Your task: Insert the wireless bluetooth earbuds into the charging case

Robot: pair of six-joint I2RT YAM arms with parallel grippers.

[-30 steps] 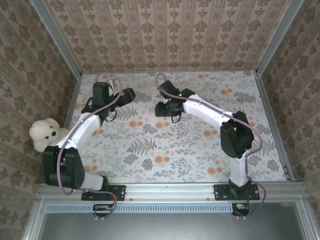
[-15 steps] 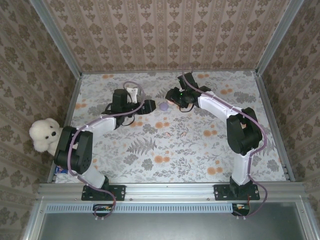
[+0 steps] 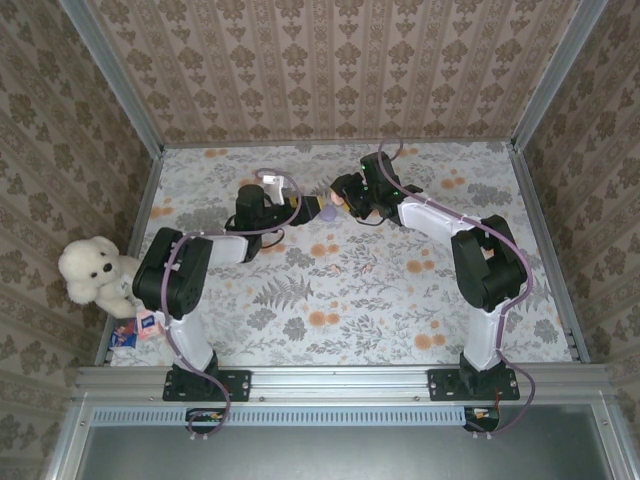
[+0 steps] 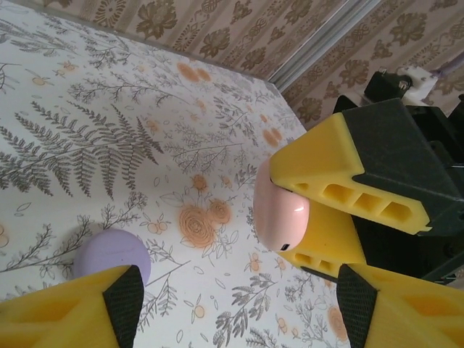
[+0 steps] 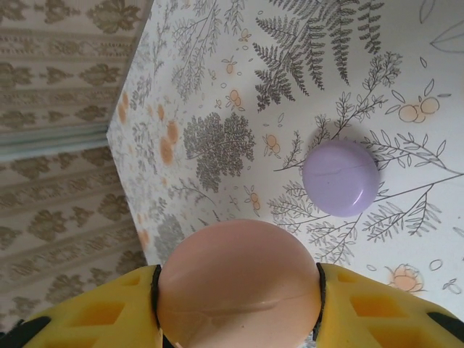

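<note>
A glossy, rounded pink case point(image 5: 239, 283), its seam closed, sits clamped in the right gripper point(image 5: 239, 293), while a round lilac case point(image 5: 341, 177) lies flat on the floral tablecloth point(image 5: 217, 145) nearby.

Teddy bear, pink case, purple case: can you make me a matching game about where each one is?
Things:
1. pink case
2. purple case
3. teddy bear

Places:
A. lying loose on the table
B. sitting at the table's left edge, by the wall
C. gripped in the right pincer

Pairs: 1-C, 2-A, 3-B
</note>
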